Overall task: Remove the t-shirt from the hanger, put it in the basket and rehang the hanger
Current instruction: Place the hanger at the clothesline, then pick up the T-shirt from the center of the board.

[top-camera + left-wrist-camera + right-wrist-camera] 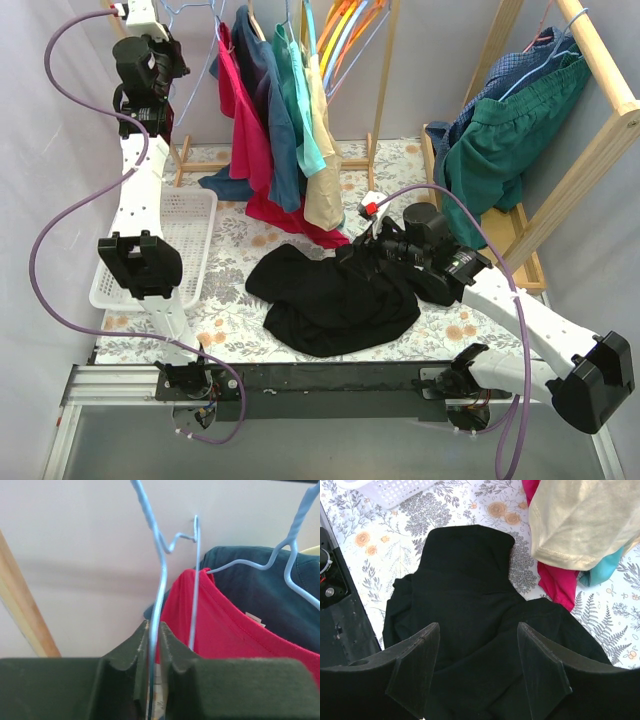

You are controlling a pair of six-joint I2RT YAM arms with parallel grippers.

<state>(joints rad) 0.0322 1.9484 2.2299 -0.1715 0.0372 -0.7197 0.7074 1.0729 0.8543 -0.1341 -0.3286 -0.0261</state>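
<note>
T-shirt (465,575), black, lies crumpled on the counter (228,318) directly beneath the right hand (477,640), which gapes wide and holds nothing. Up at the rack, the left hand (154,635) is opening around a blue wire hanger (160,570), seemingly bare, well apart from it.

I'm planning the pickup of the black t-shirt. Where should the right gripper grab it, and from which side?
Probably the rumpled folds in the middle of the black t-shirt, from straight above. It lies heaped on the table, and raised creases give cloth to pinch, unlike its flat outer edges. The right gripper hangs open right over them.
</note>
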